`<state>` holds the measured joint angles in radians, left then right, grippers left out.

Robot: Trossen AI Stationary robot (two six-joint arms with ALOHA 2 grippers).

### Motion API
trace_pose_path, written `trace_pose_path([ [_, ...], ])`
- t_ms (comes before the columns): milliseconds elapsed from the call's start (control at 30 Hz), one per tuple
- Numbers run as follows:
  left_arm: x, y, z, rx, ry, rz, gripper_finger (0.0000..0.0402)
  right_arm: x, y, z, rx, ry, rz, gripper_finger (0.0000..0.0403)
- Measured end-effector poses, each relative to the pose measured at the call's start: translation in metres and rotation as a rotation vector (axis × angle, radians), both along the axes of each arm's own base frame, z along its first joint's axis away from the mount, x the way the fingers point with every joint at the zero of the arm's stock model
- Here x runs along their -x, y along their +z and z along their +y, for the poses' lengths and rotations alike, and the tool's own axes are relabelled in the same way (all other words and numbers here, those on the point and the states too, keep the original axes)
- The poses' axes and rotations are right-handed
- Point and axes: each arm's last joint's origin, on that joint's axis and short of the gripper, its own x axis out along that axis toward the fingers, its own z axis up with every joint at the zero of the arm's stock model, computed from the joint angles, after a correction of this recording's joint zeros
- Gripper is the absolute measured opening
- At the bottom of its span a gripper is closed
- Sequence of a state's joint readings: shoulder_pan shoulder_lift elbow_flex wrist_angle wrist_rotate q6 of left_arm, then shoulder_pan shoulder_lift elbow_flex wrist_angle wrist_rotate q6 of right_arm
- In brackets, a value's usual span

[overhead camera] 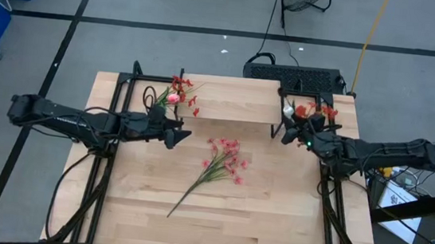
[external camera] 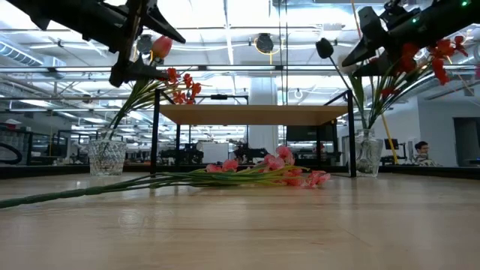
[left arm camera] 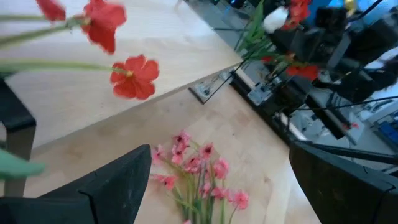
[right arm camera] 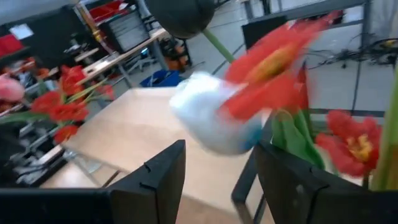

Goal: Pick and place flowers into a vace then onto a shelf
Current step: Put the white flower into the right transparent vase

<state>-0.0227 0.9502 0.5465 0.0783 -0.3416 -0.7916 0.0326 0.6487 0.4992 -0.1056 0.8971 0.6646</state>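
Pink spray (overhead camera: 221,164) lies loose mid-bench: light, floppy, blossoms delicate; I'd pinch the bare stem. Left pincer (overhead camera: 178,134) spread wide, empty, near left vase; right pincer's (overhead camera: 290,133) grip I cannot tell.

wooden table (overhead camera: 145,211) seen from above, pale shelf (overhead camera: 232,99) at its far edge, pink flower spray (overhead camera: 217,170) lying loose at the centre, left gripper (overhead camera: 178,134) beside red and pink blooms (overhead camera: 179,93), right gripper (overhead camera: 290,134) by a white bud and red flowers (overhead camera: 310,111)
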Motion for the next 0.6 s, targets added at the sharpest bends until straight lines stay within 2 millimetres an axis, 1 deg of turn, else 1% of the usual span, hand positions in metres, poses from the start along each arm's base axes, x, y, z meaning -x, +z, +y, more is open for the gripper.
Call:
trace_pose_path([
  [167, -0.005, -0.005, -0.001, 0.035, -0.011, 0.015, 0.0386, -0.001, 0.003, -0.007, -0.002, -0.019, -0.034, 0.0182],
  [400, -0.014, -0.009, -0.001, 0.064, -0.008, -0.009, 0.0386, 0.001, 0.004, -0.02, -0.029, -0.109, -0.076, 0.0182],
  [533, -0.017, -0.008, -0.001, 0.065, -0.012, -0.036, 0.0386, -0.002, 0.01, -0.02, -0.053, -0.021, -0.149, 0.0183],
  [600, -0.017, -0.007, -0.001, 0.067, -0.016, -0.054, 0.0386, -0.002, 0.01, -0.02, -0.053, -0.019, -0.152, 0.0184],
])
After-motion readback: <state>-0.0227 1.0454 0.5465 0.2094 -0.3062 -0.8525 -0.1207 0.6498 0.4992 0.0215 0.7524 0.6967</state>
